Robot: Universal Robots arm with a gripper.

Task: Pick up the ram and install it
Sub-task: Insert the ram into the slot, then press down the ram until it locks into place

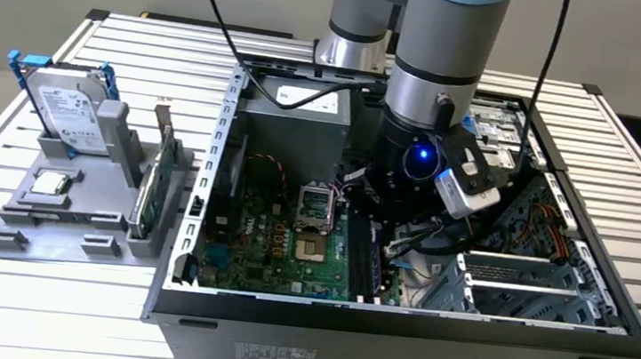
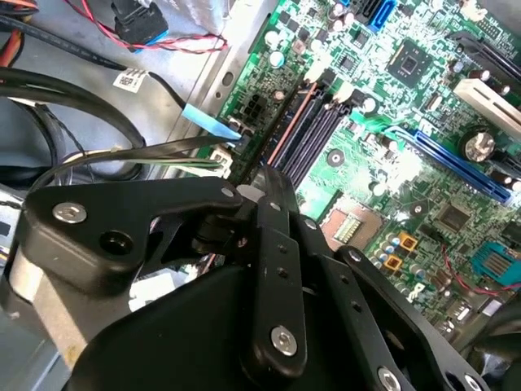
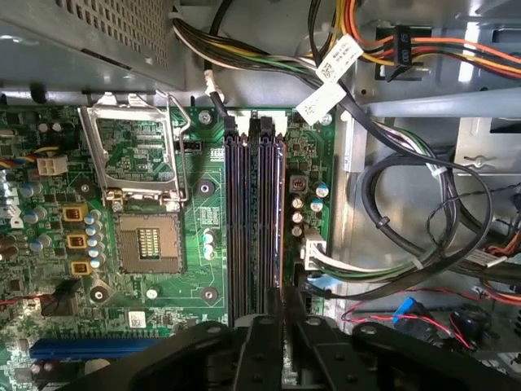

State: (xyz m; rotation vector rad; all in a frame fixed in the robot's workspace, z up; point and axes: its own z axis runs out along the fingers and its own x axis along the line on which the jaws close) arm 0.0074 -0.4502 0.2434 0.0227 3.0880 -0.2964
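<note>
Exterior view: we see the arm reaching into the open computer case [image 1: 401, 322]; a hard drive [image 1: 71, 113] stands on the tabletop [image 1: 45, 311] rack.

Second wrist view: the tool [image 2: 269, 183], closed on nothing, is by the slots.

First wrist view: we see the memory slots [image 3: 254, 220] beside the CPU socket [image 3: 146, 244].

I'm scanning for print. In the exterior view, the hard drive's label [image 1: 70, 108] at nine o'clock of the case is too small to read. The same goes for the white sticker [image 1: 300, 97] at twelve o'clock inside and the front-panel sticker [image 1: 274, 354] at six. In the first wrist view the cable tags [image 3: 319, 104] carry tiny print, and I can't make it out.
</note>
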